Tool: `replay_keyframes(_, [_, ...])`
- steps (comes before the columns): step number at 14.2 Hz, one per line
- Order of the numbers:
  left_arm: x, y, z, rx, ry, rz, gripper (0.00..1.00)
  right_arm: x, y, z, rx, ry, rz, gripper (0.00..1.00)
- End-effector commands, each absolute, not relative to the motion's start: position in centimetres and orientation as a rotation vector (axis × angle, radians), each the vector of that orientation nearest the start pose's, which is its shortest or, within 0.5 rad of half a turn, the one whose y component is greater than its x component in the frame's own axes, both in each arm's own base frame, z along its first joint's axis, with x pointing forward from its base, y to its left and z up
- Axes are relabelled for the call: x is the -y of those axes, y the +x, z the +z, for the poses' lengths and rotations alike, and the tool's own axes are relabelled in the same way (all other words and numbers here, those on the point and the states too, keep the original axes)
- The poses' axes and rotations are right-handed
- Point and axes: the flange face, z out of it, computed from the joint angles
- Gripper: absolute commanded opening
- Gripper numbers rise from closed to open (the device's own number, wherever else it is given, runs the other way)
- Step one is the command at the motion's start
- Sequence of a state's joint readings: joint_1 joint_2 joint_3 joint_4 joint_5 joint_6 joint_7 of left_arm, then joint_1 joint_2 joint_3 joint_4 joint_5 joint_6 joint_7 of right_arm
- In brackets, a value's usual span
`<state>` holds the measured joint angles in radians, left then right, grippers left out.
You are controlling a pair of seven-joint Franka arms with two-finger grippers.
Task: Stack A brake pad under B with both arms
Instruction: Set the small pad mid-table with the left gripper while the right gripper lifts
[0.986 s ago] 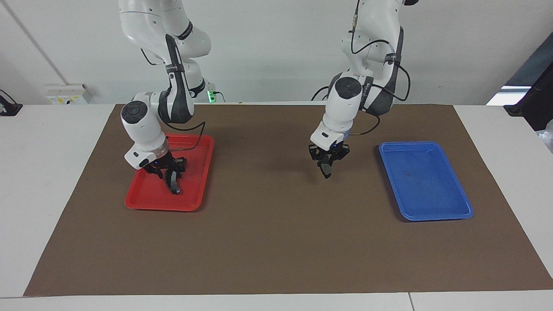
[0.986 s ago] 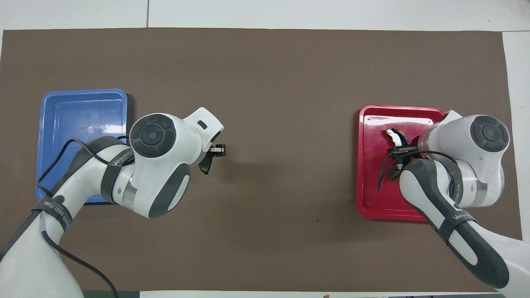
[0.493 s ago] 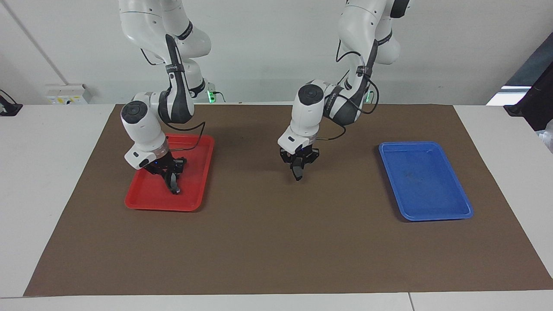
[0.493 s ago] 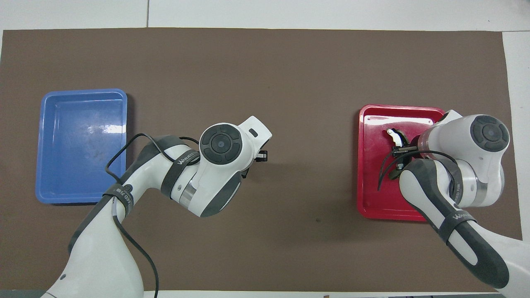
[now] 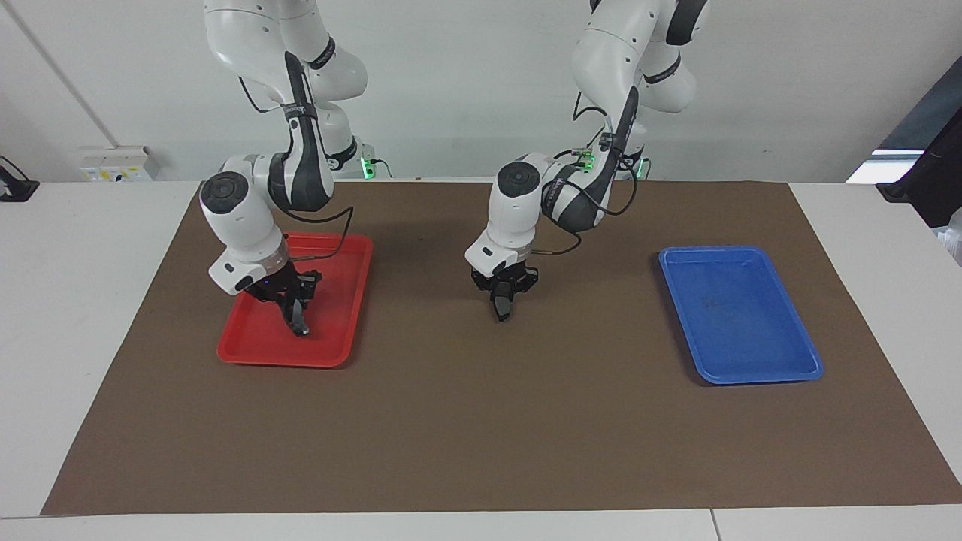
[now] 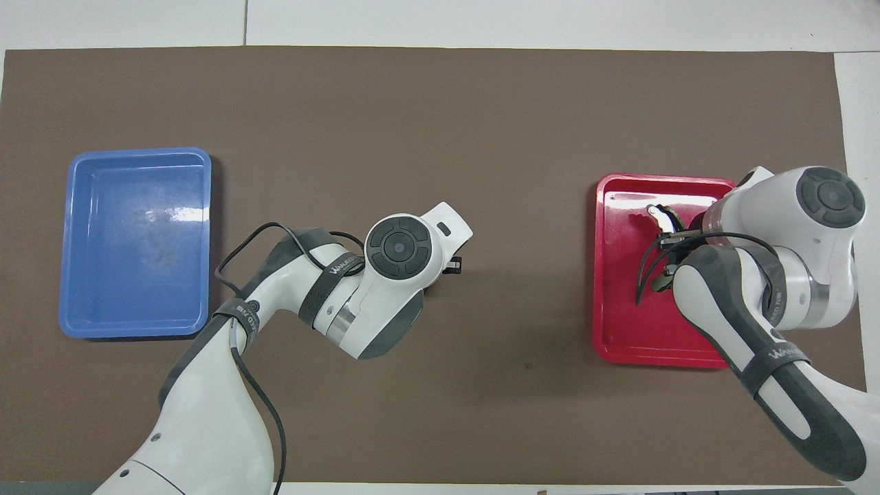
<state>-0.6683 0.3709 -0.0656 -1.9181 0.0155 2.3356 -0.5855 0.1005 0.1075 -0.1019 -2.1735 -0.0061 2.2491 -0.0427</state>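
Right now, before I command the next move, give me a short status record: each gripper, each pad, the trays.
left gripper: shut on A brake pad, over the middle of the brown mat
A brake pad: still in the left gripper, on the mat
right gripper: shut on B, low over the red tray
B: in the right gripper; cannot tell if it is clear of the tray floor
red tray: toward the right arm's end
blue tray: toward the left arm's end
stack: not yet made

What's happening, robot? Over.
Left end effector shut on A brake pad, over mat middle. Right end effector shut on B, over red tray. Blue tray sits apart.
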Motion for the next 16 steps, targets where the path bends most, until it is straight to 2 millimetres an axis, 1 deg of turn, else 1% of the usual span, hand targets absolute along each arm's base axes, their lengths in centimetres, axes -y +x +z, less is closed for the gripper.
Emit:
replay_keyframes(1, [41.9, 46.6, 30.0, -0.237, -3.155, -0.071, 0.53, -1.4, 54.9, 39.6, 0.122, -3.13, 0.05, 0.09])
replay_keyframes(2, [41.6, 46.8, 30.0, -0.229, -3.154, -0.07, 0.72, -2.3, 54.9, 41.4, 0.124, -3.111, 0.061, 0.09])
replay_keyframes(3, [41.3, 47.1, 30.0, -0.22, -3.154, -0.068, 0.89, -3.3, 54.7, 42.7, 0.12, -3.081, 0.061, 0.09])
replay_keyframes(4, [41.0, 47.3, 30.0, -0.21, -3.153, -0.067, 0.97, -4.3, 54.5, 43.8, 0.107, -3.057, 0.053, 0.09])
replay_keyframes(5, [40.8, 47.5, 30.2, -0.206, -3.154, -0.074, 0.98, -4.7, 54.4, 44.4, 0.085, -3.048, 0.048, 0.09])
replay_keyframes(6, [40.4, 48.0, 30.8, -0.192, -3.159, -0.085, 0.98, -5.6, 54.4, 44.7, 0.088, -3.047, 0.048, 0.09])
replay_keyframes(8, [38.5, 49.0, 32.7, -0.149, -3.155, -0.082, 0.98, -8.9, 54.3, 45.2, 0.086, -3.049, 0.038, 0.09])
replay_keyframes(9, [37.2, 49.7, 34.1, -0.12, -3.157, -0.09, 0.98, -9.5, 54.2, 45.2, 0.072, -3.049, 0.042, 0.08])
replay_keyframes(11, [33.8, 51.1, 37.4, -0.086, -3.151, -0.092, 0.98, -9.7, 54.2, 45.1, 0.077, -3.049, 0.043, 0.08])
replay_keyframes(13, [29.1, 52.9, 39.9, -0.117, -3.137, -0.078, 0.98, -10.1, 54.3, 45.3, 0.085, -3.051, 0.038, 0.07])
replay_keyframes(14, [26.7, 53.7, 41.2, -0.133, -3.132, -0.079, 0.98, -12.3, 54.4, 46.0, 0.111, -3.047, 0.015, 0.04])
replay_keyframes(15, [24.2, 54.3, 42.1, -0.132, -3.124, -0.061, 0.98, -14.7, 54.6, 46.2, 0.066, -3.049, 0.006, 0.02])
replay_keyframes(16, [21.7, 54.8, 43.4, -0.135, -3.119, -0.05, 0.98, -18.1, 55.0, 46.2, 0.004, -3.05, -0.001, 0.01])
